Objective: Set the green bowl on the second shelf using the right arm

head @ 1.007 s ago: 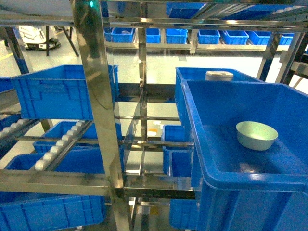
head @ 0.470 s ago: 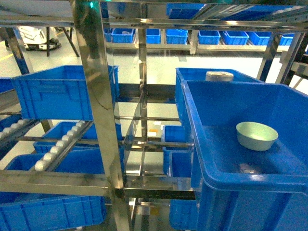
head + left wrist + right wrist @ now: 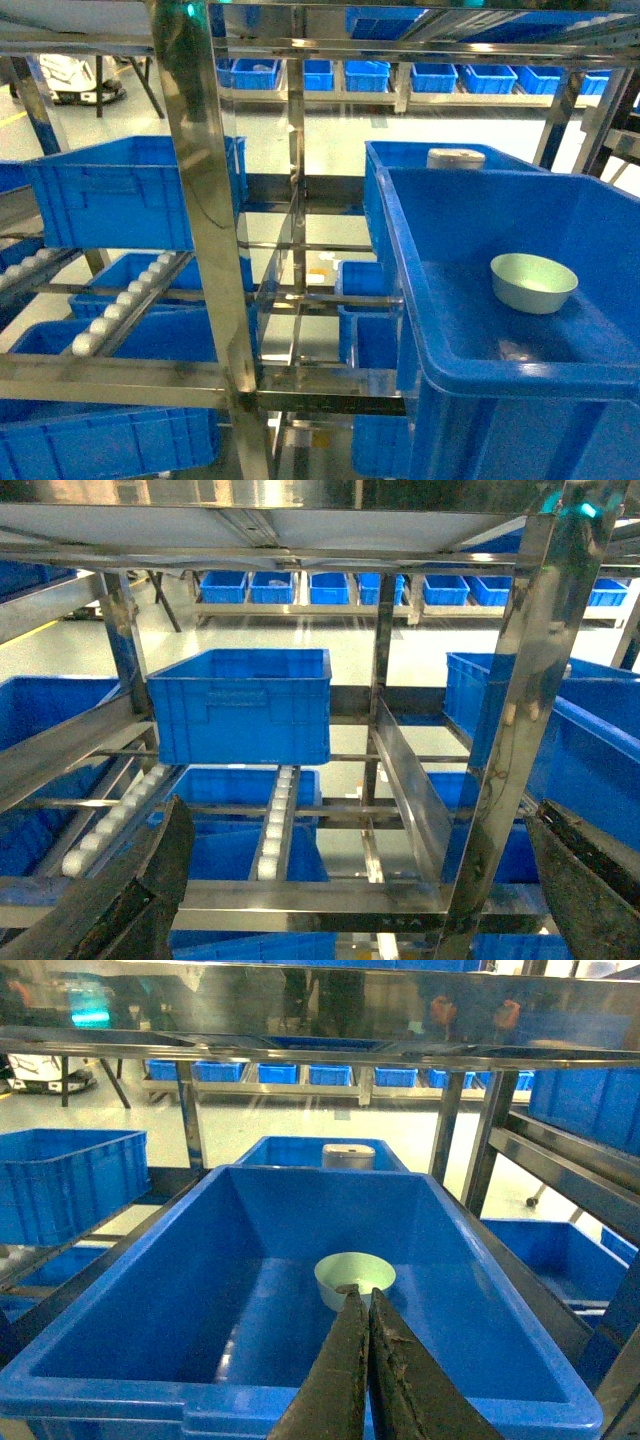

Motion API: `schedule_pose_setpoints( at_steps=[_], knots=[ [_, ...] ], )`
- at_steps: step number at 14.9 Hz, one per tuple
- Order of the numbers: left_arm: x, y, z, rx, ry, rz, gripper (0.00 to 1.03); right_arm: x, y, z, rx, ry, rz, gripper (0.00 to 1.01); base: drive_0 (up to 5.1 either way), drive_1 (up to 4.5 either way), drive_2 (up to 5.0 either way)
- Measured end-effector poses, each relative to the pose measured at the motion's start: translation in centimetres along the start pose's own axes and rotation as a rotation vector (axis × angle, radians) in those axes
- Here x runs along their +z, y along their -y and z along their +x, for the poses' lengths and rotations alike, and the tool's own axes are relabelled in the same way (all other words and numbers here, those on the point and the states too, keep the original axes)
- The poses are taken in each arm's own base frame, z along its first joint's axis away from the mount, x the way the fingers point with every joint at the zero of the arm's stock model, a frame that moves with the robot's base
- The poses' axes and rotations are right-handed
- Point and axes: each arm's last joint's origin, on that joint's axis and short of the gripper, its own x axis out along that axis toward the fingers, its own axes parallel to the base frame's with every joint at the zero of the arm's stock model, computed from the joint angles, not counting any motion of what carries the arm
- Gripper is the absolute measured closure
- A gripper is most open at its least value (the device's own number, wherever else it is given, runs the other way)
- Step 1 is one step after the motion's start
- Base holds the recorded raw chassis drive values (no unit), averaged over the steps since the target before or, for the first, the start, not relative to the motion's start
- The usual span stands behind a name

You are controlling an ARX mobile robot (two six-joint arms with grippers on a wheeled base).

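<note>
L gripper (image 3: pixel 360 900): fingers wide apart at wrist-view bottom corners, facing steel rack (image 3: pixel 205 200) w/ blue crate (image 3: pixel 240 705). Green bowl (image 3: pixel 533 281) upright in big blue tote (image 3: pixel 480 360), right side; white cylinder (image 3: pixel 455 157) in tote behind. R gripper (image 3: pixel 368 1360) pinched closed, empty, just short of bowl. No change vs 1 s ago.

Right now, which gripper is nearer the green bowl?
Right. The right gripper, fingers together, sits just short of the green bowl in the blue tote. The left gripper faces the neighbouring rack bay, bowl not in its view.
</note>
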Motion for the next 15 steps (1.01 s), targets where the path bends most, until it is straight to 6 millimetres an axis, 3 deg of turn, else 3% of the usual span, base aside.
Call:
schedule_pose_setpoints(
  at_steps=[9,14,15],
  knots=[
    [0.0,0.0,0.0,-0.001,0.000,0.000,0.05,-2.1,0.0,-1.5,0.002,-0.009,0.000,0.99,0.0,0.00,0.0],
    [0.0,0.0,0.0,0.000,0.000,0.000,0.05,-2.0,0.0,-1.5,0.001,0.004,0.000,0.99,0.0,0.00,0.0],
    [0.0,0.0,0.0,0.000,0.000,0.000,0.05,-2.0,0.0,-1.5,0.001,0.004,-0.001,0.94,0.0,0.00,0.0]
  ],
)
